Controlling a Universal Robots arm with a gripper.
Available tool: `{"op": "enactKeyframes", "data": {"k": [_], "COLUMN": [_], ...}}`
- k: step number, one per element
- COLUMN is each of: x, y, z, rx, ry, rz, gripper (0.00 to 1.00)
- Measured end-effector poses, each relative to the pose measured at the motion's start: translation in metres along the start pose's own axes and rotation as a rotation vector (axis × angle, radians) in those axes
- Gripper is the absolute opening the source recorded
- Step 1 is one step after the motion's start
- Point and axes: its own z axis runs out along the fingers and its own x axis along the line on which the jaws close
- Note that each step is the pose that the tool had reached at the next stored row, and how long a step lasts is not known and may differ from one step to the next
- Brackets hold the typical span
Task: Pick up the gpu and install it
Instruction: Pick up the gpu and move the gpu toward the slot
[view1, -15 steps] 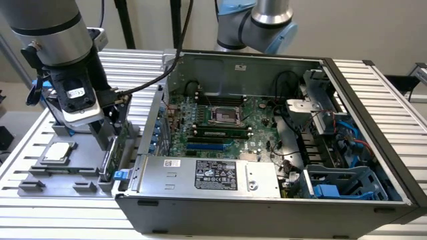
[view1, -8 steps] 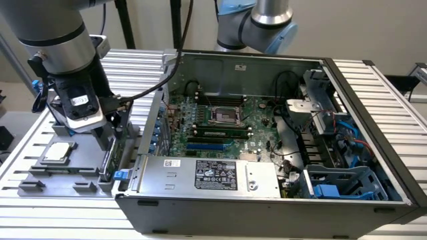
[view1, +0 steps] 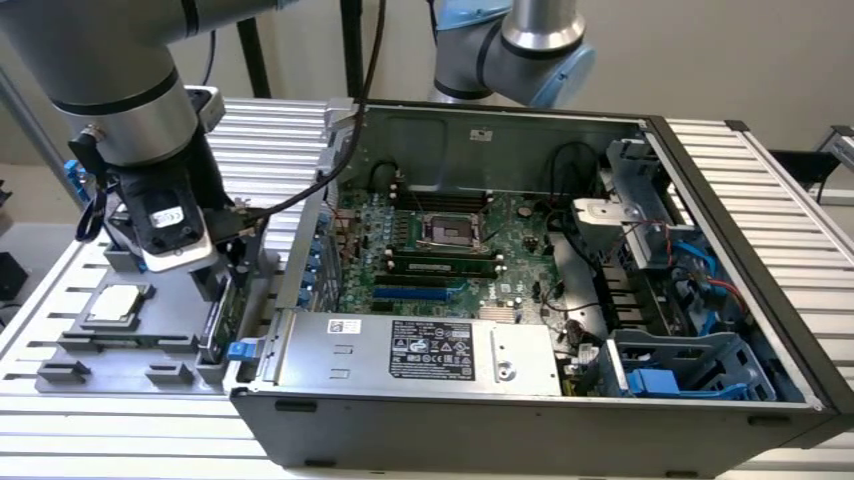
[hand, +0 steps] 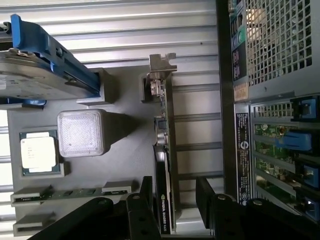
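The gpu (hand: 162, 150) stands on its edge in a slot of the grey fixture tray (hand: 130, 150), its silver bracket at the far end. My gripper (hand: 175, 202) is open just above it, with one black finger (hand: 145, 200) on each side of the card's near end, apart from it. In the exterior view the gripper (view1: 220, 280) hangs over the gpu (view1: 223, 318) at the exterior view's left, just outside the open computer case (view1: 534, 410). The motherboard (view1: 441, 240) lies inside the case.
On the fixture tray (view1: 80, 345) are a processor chip (view1: 118, 300), a memory stick (hand: 70, 192), a hard drive in a blue frame (hand: 35, 70) and a pale square block (hand: 80, 132). The case wall (hand: 225, 100) runs close beside the gpu. A second arm (view1: 514, 50) stands behind the case.
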Motion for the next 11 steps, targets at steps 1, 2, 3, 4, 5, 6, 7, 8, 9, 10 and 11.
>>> {"op": "enactKeyframes", "data": {"k": [1,2,3,4,5,6,7,8,9,10,11], "x": [0.0,0.0,0.0,0.001,0.001,0.002,0.003,0.005,0.006,0.008,0.008], "y": [-0.0001,-0.0002,-0.0003,-0.0004,-0.0005,-0.0007,-0.0009,-0.0011,-0.0012,-0.0011,-0.0008], "z": [0.0018,0.0036,0.0054,0.0072,0.009,0.0108,0.0126,0.0144,0.0162,0.0181,0.0198], "rx": [0.0,0.0001,0.0001,0.0002,0.0002,0.0002,0.0002,0.0005,0.0005,0.0003,0.0003], "ry": [0.0,0.0,-0.0001,-0.0001,-0.0001,-0.0003,-0.0004,-0.0003,-0.0004,-0.0006,-0.0006], "rz": [0.001,0.003,0.004,0.005,0.006,0.007,0.008,0.009,0.011,0.013,0.014], "gripper": [0.48,0.48,0.48,0.48,0.48,0.48,0.48,0.48,0.48,0.48,0.48]}}
